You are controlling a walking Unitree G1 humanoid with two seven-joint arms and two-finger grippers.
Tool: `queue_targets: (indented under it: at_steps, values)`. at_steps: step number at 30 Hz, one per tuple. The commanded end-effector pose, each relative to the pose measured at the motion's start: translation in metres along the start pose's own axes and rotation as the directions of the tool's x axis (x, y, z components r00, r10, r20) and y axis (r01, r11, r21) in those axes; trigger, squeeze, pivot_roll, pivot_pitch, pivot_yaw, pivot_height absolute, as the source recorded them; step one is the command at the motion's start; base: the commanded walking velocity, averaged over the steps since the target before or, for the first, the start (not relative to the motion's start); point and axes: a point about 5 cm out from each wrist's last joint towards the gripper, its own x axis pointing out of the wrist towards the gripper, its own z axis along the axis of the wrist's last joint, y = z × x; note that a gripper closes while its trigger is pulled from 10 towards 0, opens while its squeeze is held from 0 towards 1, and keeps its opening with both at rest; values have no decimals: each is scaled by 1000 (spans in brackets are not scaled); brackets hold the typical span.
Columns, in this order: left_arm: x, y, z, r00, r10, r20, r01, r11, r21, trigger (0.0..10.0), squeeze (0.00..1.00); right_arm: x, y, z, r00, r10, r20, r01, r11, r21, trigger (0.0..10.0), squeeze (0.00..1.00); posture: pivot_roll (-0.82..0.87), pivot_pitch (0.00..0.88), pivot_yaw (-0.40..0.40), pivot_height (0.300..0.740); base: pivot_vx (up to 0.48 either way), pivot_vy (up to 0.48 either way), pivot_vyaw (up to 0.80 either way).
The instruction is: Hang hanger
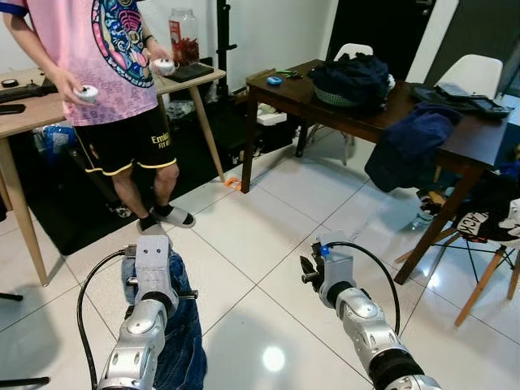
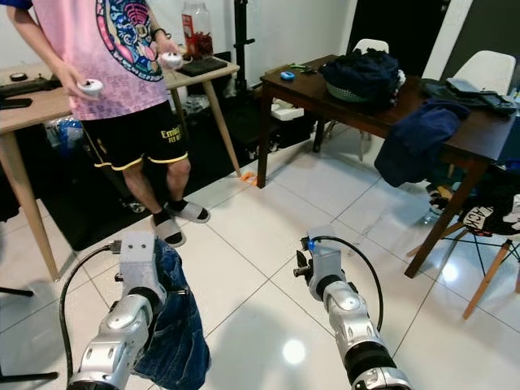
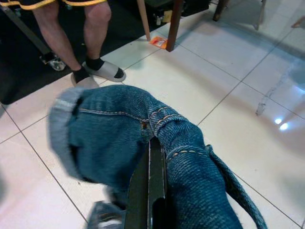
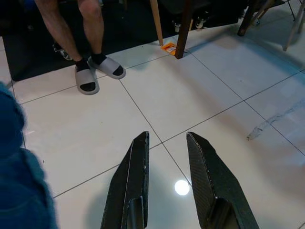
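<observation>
A pair of blue jeans is clamped between the closed fingers of the left end effector, the denim draped over both sides of the fingers and hanging down toward the white tiled floor. No hanger can be made out among the denim folds, so the task's own thing is taken to be this garment. The right end effector is held empty above the floor, its two black fingers parted.

In the head views the garment sits at about 7 o'clock and the right end effector at about 5 o'clock. A person in a pink shirt stands at 11 o'clock beside a light wooden bench, holding small white controllers. A dark wooden bench at 1 o'clock carries a basket of dark clothes and draped navy clothing.

No rail or hook is visible, so carrying seems to be the step in hand. The grip should be kept firm, the garment lifted clear of the floor, and the person and bench legs given a wide berth.
</observation>
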Motion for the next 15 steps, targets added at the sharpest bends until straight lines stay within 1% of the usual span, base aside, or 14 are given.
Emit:
queue_targets:
  at_steps: [1,2,3,5,6,7,8,11,13,15]
  values:
    - [6,-6,-7,999,-11,-30,10,999,-36,10000,0,-1,0,-10,999,-17,-46,18,1000,20,10000,0,10,0,-69,740,0,0,0]
    - [8,-6,-14,998,-2,-56,0,999,-44,10000,0,-1,0,-13,998,-21,-59,23,1000,18,10000,0,9,0,-73,740,0,0,0]
    - [8,-6,-14,998,-2,-56,0,999,-44,10000,0,-1,0,-13,998,-21,-59,23,1000,18,10000,0,9,0,-73,740,0,0,0]
    - [11,-4,-31,993,32,-117,-38,998,-54,10000,0,-2,2,-23,994,-24,-103,25,1000,7,10000,0,6,0,-82,740,0,0,0]
    - [11,-4,-31,993,32,-117,-38,998,-54,10000,0,-2,2,-23,994,-24,-103,25,1000,7,10000,0,6,0,-82,740,0,0,0]
    - [11,-5,-39,990,30,-140,-37,998,-48,10000,0,-4,4,-30,991,-18,-133,17,1000,-8,10000,0,1,0,-94,740,0,0,0]
    - [11,-5,-39,990,30,-140,-37,998,-48,10000,0,-4,4,-30,991,-18,-133,17,1000,-8,10000,0,1,0,-94,740,0,0,0]
    - [4,-5,-52,986,18,-168,-22,1000,-21,10000,0,-8,9,-42,985,6,-173,-11,1000,-28,10000,0,-1,0,-114,740,0,0,0]
    - [4,-5,-52,986,18,-168,-22,1000,-21,10000,0,-8,9,-42,985,6,-173,-11,1000,-28,10000,0,-1,0,-114,740,0,0,0]
    - [-5,3,-62,982,32,-187,-34,999,-8,10000,0,-12,10,-47,983,14,-183,-18,1000,-19,10000,0,-15,0,-119,740,0,0,0]
